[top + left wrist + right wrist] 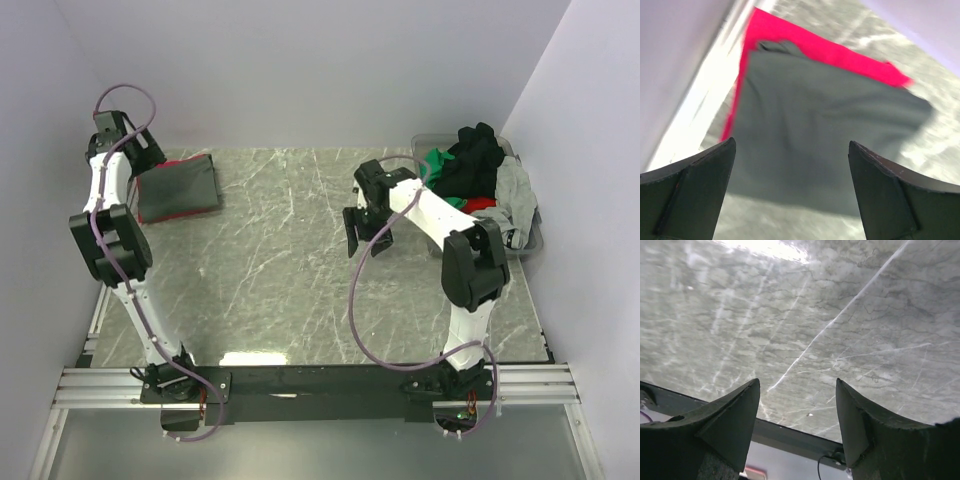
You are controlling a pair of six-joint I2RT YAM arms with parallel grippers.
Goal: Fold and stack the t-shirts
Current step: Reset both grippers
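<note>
A folded dark charcoal-grey t-shirt [180, 185] [825, 135] lies on a magenta-red t-shirt [178, 212] [840, 52] at the table's far left, the red showing along two edges. My left gripper [143, 168] [791, 141] hovers over the back-left corner of this stack, open, with nothing between its fingers. My right gripper [365, 238] [798, 380] hangs open and empty above the bare marble mid-table. More t-shirts are heaped at the far right: black [475, 155], green [437, 162], light grey [515, 190] and red [482, 205].
The heap sits in a clear plastic tub [428, 140] at the back right corner. White walls close in the left, back and right sides. A metal rail [300, 385] with both arm bases runs along the near edge of the marble table [280, 280].
</note>
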